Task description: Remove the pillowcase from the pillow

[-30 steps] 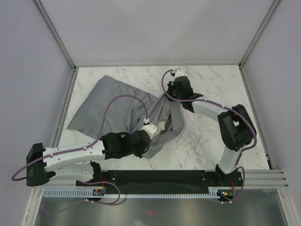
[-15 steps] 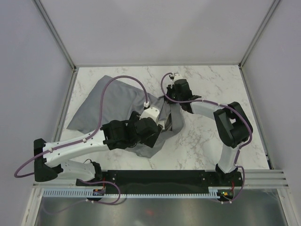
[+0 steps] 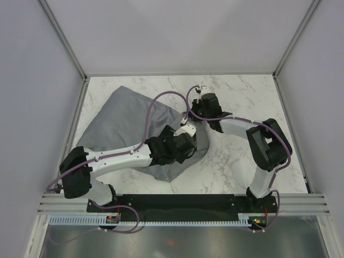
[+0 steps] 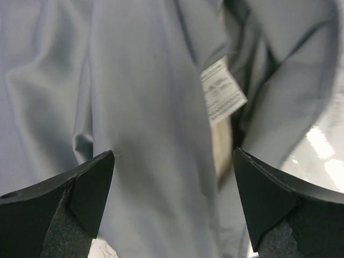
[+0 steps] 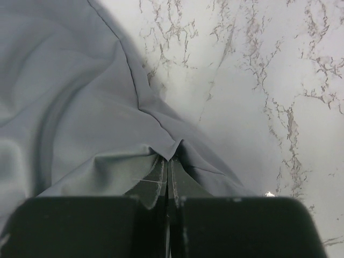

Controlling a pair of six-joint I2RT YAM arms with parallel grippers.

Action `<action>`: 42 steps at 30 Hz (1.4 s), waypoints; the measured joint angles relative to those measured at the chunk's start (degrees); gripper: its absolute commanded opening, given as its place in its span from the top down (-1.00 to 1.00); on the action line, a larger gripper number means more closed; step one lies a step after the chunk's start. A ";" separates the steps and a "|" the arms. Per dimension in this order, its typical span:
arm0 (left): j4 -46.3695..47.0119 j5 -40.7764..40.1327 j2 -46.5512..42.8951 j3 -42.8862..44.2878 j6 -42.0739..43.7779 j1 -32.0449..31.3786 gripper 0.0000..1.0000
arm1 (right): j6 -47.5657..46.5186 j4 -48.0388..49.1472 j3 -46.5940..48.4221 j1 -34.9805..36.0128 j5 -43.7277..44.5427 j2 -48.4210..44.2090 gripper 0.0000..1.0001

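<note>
Pillow: only a cream sliver inside grey pillowcase.

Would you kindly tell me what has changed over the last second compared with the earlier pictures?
The left end effector opened, apparently letting go of the grey pillowcase, and moved forward and rightward to the case's opening, above a white label and a strip of cream pillow. The right end effector stayed shut on a fold of the pillowcase, which still lies across the left of the table.
</note>
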 measured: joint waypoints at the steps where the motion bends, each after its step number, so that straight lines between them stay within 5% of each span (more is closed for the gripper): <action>1: 0.79 -0.55 0.76 -1.62 0.07 0.72 -0.97 | 0.09 0.00 -0.11 0.00 -0.09 -0.17 1.00; 7: 4.72 -2.82 1.88 -5.70 0.13 5.64 -0.91 | 0.31 0.42 -2.34 0.00 -0.79 -2.51 1.00; 10: 7.39 -3.02 2.03 -6.27 0.50 8.00 -0.16 | 0.28 0.50 -3.56 0.00 -0.85 -3.85 1.00; 11: 8.11 -3.04 2.19 -6.45 0.72 8.85 0.22 | 0.31 0.52 -4.04 0.00 -0.87 -4.33 0.99; 13: 9.03 -3.02 2.84 -6.67 1.01 10.73 0.55 | 0.28 0.52 -5.05 0.00 -0.85 -5.46 0.95; 16: 9.99 -2.84 3.23 -7.63 1.22 12.76 0.91 | 0.44 -0.07 -7.13 0.00 -1.03 -8.37 0.60; 18: 10.29 -2.51 3.23 -7.91 1.25 13.29 0.95 | 0.98 -0.94 -8.68 0.07 -1.25 -11.10 0.03; 21: 10.62 -1.53 3.19 -8.00 1.25 13.97 0.95 | 0.83 -2.38 -11.52 1.09 -0.72 -16.35 -0.32; 32: 12.00 4.52 2.01 -8.85 0.98 17.14 0.95 | 7.10 -3.89 -28.70 15.91 5.77 -42.73 -0.38; 42: 13.55 8.52 -3.58 -12.94 -1.84 17.44 0.95 | 15.17 3.23 -36.89 17.68 5.49 -41.46 -0.38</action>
